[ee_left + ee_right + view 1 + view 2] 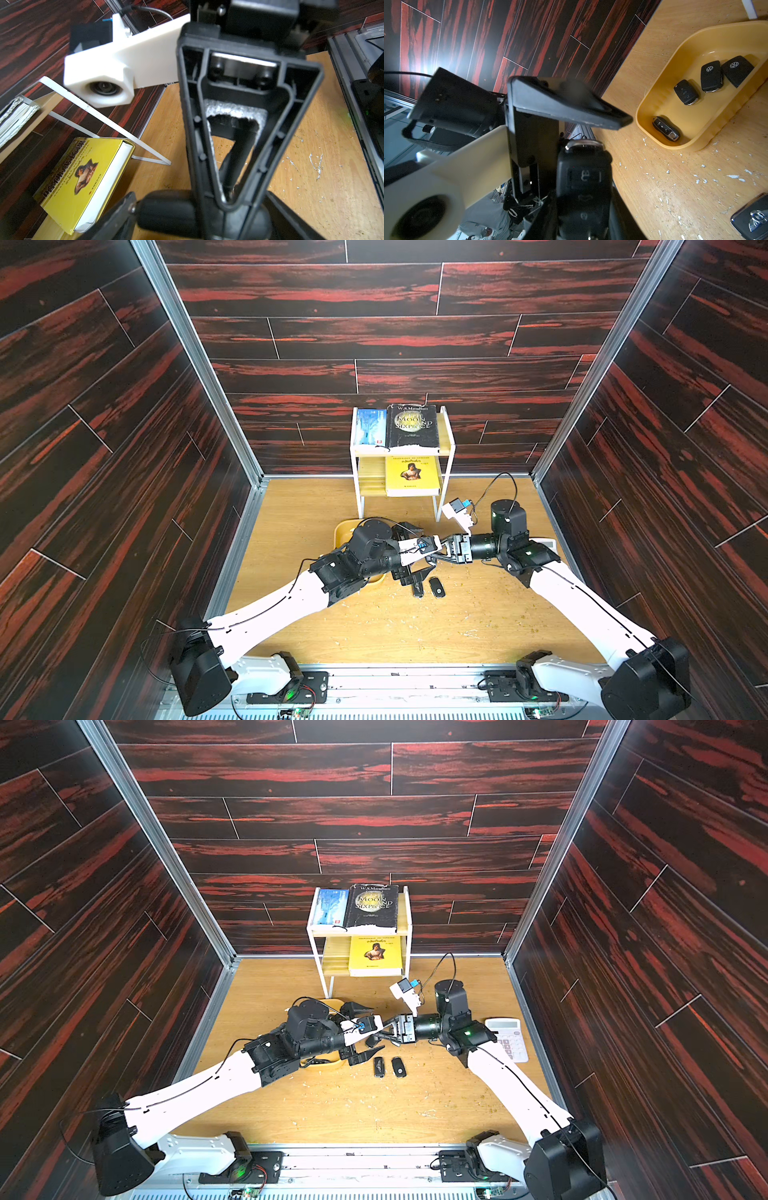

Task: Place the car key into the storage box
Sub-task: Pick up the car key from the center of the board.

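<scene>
The right gripper is clenched on the car key and holds it above the table, near the centre. The left gripper is spread wide on either side of the key; whether it touches the key cannot be determined. The storage box lies just left and contains four keys. Two more keys lie nearer.
</scene>
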{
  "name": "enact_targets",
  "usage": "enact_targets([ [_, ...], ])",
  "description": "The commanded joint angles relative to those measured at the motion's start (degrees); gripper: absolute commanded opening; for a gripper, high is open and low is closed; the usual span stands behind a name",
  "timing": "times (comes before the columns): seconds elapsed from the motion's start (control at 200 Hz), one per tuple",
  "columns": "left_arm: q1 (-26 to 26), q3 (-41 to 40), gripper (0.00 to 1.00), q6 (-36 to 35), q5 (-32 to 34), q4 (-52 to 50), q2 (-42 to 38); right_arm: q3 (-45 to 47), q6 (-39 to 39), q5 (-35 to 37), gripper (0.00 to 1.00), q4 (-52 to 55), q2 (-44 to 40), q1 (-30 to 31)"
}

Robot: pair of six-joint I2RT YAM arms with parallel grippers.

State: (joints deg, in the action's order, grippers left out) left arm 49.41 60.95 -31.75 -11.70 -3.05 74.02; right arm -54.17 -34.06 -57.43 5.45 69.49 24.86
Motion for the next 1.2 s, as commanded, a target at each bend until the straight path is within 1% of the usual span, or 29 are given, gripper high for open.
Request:
enact_targets([
  [0.0,0.0,2.0,0.96,-0.6,-0.2,0.8,-0.1,1.1,-0.2,-0.1,0.26,-1.2,0.3,0.6],
  [0.24,0.0,2.8,0.95,-0.5,-1.4,0.9,1.6,1.0,0.0,0.4,0.26,-1.5,0.5,0.7],
  [0.396,0.0,3.5,0.87,-0.3,-1.7,0.4,2.2,0.6,0.0,0.3,0.26,-1.2,0.6,0.7],
  [0.566,0.0,3.2,0.81,-0.8,-1.5,-0.1,1.8,0.4,0.2,0.2,0.26,-0.9,1.1,0.7],
  [0.631,0.0,3.5,0.76,-0.9,-1.7,-0.8,1.7,0.4,0.2,0.2,0.26,-0.9,1.2,0.7],
  [0.812,0.0,3.1,0.74,-1.3,-1.6,-1.8,1.4,-0.5,0.3,0.2,0.26,-0.6,1.5,0.7],
  [0.922,0.0,2.3,0.71,-1.3,-1.8,-1.9,1.0,-1.4,0.6,0.4,0.26,0.3,1.6,0.7],
  [0.967,0.0,2.2,0.67,-1.2,-1.8,-1.9,0.8,-1.4,0.7,0.4,0.26,0.4,1.5,0.7],
  [1.012,0.0,2.2,0.58,-1.1,-1.9,-1.9,0.6,-1.4,0.8,0.5,0.26,0.7,1.6,0.7],
  [1.037,0.0,2.1,0.55,-1.0,-1.9,-2.0,0.5,-1.2,0.9,0.5,0.26,0.8,1.7,0.7],
  [1.067,0.0,2.1,0.55,-1.0,-1.9,-2.1,0.4,-1.2,0.8,0.6,0.26,0.8,1.6,0.7],
  [1.192,0.0,1.8,0.61,-1.0,-1.7,-2.1,0.0,-0.8,0.8,0.7,0.26,0.6,1.5,0.7],
])
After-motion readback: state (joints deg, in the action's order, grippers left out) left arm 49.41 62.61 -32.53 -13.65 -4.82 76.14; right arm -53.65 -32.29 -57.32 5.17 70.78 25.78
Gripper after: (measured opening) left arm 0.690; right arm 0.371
